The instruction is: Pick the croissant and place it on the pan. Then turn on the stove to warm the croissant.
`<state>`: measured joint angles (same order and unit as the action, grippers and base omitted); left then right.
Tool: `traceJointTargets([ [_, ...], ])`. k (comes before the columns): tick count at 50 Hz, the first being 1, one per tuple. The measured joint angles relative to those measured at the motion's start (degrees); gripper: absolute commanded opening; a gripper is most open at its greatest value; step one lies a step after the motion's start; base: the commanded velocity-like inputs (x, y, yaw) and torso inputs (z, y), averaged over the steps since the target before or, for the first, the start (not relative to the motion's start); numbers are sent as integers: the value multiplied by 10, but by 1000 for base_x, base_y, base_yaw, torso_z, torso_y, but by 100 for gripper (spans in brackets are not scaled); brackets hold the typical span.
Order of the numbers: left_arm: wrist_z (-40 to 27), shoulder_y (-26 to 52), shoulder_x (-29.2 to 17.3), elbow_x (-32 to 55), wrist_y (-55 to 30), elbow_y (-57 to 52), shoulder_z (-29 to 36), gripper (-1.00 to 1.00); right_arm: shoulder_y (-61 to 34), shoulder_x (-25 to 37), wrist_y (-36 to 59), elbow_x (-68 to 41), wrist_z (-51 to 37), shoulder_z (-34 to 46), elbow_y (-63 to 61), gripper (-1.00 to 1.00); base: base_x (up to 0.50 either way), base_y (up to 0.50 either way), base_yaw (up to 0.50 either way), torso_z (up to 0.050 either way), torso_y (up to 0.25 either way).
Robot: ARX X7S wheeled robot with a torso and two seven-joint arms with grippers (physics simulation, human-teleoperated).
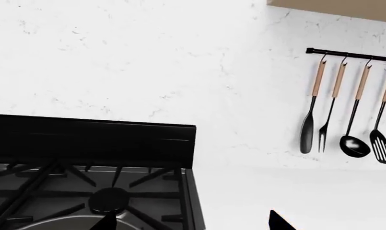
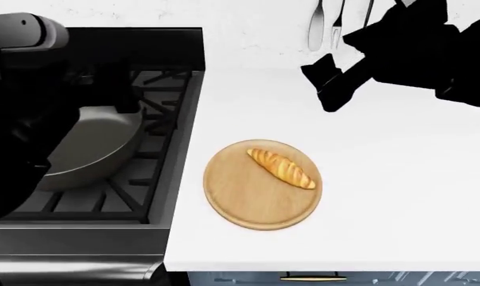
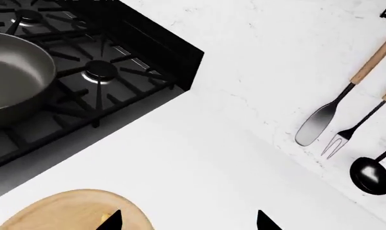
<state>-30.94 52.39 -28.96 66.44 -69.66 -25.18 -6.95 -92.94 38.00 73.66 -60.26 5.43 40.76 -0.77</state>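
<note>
The croissant (image 2: pixel 281 168) lies on a round wooden board (image 2: pixel 248 202) on the white worktop (image 2: pixel 399 196). It sits at about one o'clock on the board, slanted, and nothing is touching it. In my head view the board is near the middle, just beside the stove (image 2: pixel 104 238), which is at nine o'clock from it.

The pan (image 2: pixel 96 152) sits on the black grates of the stove. It is grey and deep, and part of it hides behind my left arm. I cannot see its handle.

My right hand (image 2: pixel 329 83) hangs above the worktop at about one o'clock from the board, well apart from the croissant. In my right wrist view I see two black fingertips (image 3: pixel 111 221), far apart, with the edge of the board under one of them. So this hand is wide and holds nothing.

My left hand (image 1: pixel 193 221) is up over the stove. My left wrist view shows only two small dark tips, with a burner (image 1: pixel 110 199) below. They look well apart, and nothing is between them.

Cooking tools (image 1: pixel 346 117) hang on a rail on the white wall.
</note>
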Motion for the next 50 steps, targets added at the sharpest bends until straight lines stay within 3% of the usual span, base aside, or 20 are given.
traceJointTargets([
  [50,67,-47,-24,-46,79,-12,18,100,29,-21,-48,19,141,101,22,100,0,0,0,0,0],
])
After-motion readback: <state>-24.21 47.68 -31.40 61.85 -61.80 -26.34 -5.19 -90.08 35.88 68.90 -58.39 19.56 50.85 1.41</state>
